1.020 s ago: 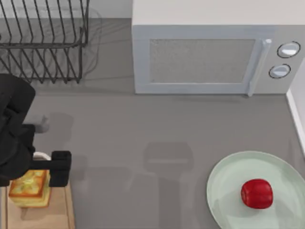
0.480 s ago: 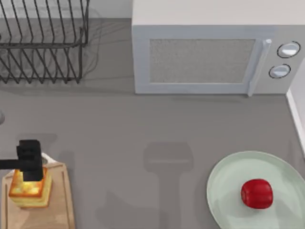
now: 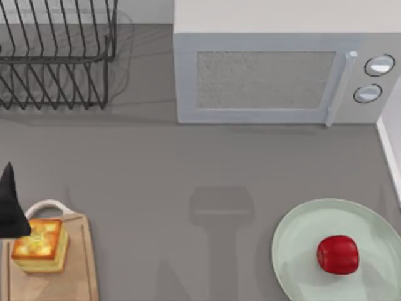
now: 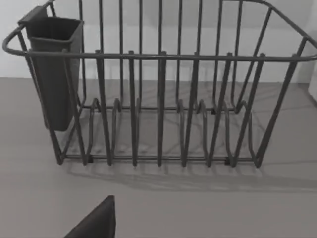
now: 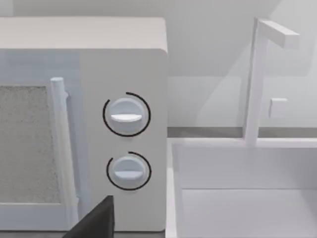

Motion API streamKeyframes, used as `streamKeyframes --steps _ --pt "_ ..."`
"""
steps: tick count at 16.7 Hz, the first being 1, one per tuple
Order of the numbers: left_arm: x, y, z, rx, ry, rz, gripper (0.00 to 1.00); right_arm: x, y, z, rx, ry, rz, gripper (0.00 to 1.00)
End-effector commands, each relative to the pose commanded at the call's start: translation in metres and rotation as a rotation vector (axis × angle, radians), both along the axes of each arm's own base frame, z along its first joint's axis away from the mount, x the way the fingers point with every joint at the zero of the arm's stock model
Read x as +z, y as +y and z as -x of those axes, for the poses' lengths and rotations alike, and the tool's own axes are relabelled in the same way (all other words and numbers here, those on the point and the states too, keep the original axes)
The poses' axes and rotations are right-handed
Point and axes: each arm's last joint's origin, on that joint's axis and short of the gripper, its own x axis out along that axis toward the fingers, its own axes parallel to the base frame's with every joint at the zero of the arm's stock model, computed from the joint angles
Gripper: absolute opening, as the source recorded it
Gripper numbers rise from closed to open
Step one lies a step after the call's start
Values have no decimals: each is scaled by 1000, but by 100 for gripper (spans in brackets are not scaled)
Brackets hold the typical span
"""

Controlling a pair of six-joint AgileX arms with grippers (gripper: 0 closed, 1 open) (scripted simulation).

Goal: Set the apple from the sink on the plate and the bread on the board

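The bread [image 3: 37, 244], a toasted square slice, lies on the upper end of the wooden board [image 3: 78, 273] at the bottom left, just below the board's white loop handle [image 3: 49, 205]. The red apple [image 3: 338, 254] rests on the mint-green plate [image 3: 301, 241] at the bottom right. A dark part of my left gripper [image 3: 9, 210] pokes in at the left edge, beside the bread and apart from it. A dark edge of my right gripper [image 5: 94, 223] appears in the right wrist view, which faces the microwave and the white sink [image 5: 247, 198].
A grey microwave [image 3: 263, 78] stands at the back centre. At the back left is a wire dish rack [image 3: 56, 56], with a dark cutlery cup [image 4: 54, 69] on it. The sink's rim [image 3: 391, 150] and tap [image 5: 257, 74] lie on the right. Bare grey counter spans the middle.
My left arm has drawn back from over the board to the left edge of the top view. The bread stays on the board, released. The apple and plate have not moved.
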Motion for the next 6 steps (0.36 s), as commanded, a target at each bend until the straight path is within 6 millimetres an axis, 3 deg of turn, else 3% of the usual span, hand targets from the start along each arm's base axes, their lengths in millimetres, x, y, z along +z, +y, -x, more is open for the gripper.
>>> streamKeyframes --steps 6 --pt "-7 3 4 22 -133 -20 100 0 0 0 0 0 0 100"
